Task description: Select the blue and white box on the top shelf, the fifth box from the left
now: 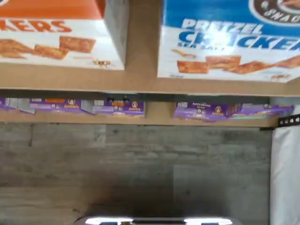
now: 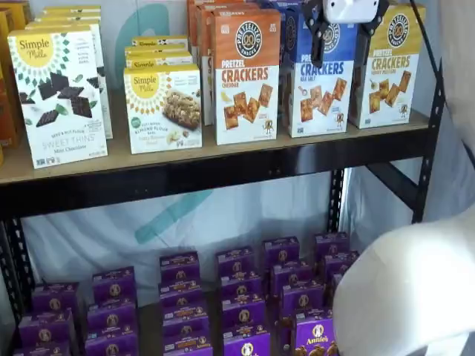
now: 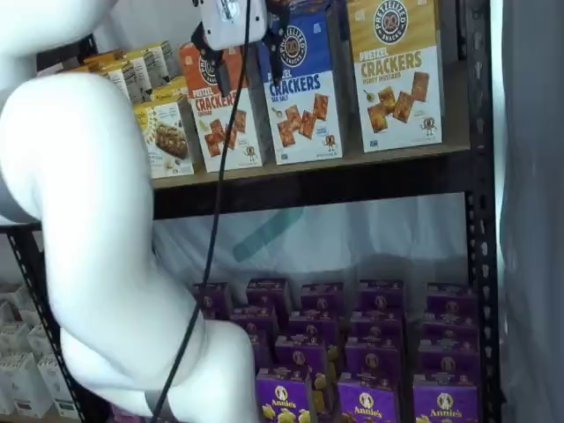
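Wrist view has the blue and white box (image 1: 229,47) filling one side of the frame, "PRETZEL CRACKERS" lettering big and close, with the orange-topped cheddar carton (image 1: 56,33) on the other side and a bare strip of the top shelf (image 1: 140,70) between them. Further off you can see purple boxes (image 1: 117,108) on the lower level and the floor.

In one shelf view the gripper (image 2: 345,33) sits in front of the upper part of the blue and white box (image 2: 320,81), in the other mostly in front of the cheddar carton, white body up at the frame edge, black fingers (image 2: 318,41) hanging down over the carton tops. The fingers stand wide apart, not yet lined up with the sides of the carton's face, and nothing is between them yet. The box is upright on the top shelf (image 2: 185,159), wedged between the cheddar carton (image 2: 246,74) and the yellow-topped carton (image 2: 387,67), just beside both.

So I'd call this the approach/line-up step: it's picked the right carton and is hovering near it, no grasp yet. Next move probably needs it to line up, then push in straight so the fingers slide down either side of the box. Tight part is the neighbours sitting so close; a finger could easily nudge the cheddar or yellow one instead of slipping into the gap.
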Robot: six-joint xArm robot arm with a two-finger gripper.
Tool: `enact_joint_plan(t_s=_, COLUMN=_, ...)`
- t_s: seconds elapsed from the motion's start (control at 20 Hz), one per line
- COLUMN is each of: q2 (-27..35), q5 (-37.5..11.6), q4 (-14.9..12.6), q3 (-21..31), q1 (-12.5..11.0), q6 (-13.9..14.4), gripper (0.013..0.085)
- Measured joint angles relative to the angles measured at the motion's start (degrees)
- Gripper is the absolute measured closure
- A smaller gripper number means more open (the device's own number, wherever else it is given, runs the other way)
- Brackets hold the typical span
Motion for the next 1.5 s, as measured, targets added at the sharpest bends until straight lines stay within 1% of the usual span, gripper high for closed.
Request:
enact_joint_plan(t_s=0.25, q2=1.02, q5=-1.15, q4=-0.87, q3=-1.04, q1=-1.24, q6=-1.46, gripper=0.013)
enact_joint_plan(t_s=0.5, q2=1.58, q5=-2.35, q4=-3.09, q3=-1.31, q1=-1.01, q6=-1.75, gripper=0.013)
enact_joint_plan(t_s=0.6, q2=1.52, q5=-3.27, q4=-3.4, q3=-1.05, q1=-1.07, q6=-1.82, gripper=0.013)
enact_joint_plan(t_s=0.85, q2=1.92, q5=-4.62, q4=-2.33, q3=-1.14, q1=-2.06, q6=-2.46, gripper=0.013)
enact_joint_plan(t_s=1.0, q2=2.48, q5=-5.0, q4=-0.42, q3=-1.69, q1=-3.16, q6=-3.15, gripper=0.013)
enact_joint_plan(t_s=1.15, q2=3.39, q5=-4.39, q4=1.14, q3=-2.72, q1=-4.06, q6=-3.76, gripper=0.013)
enact_joint_plan(t_s=1.3, q2=3.89, q5=-3.61, q4=0.94, q3=-3.27, q1=-3.86, q6=-3.66, gripper=0.013)
enact_joint_plan(t_s=1.4, q2=3.71, q5=-3.86, q4=0.42, q3=-2.94, q1=-3.44, q6=-3.36, gripper=0.013)
enact_joint_plan(t_s=1.5, q2=3.49, q5=-4.14, q4=0.61, q3=-2.6, q1=-3.47, q6=-3.34, gripper=0.013)
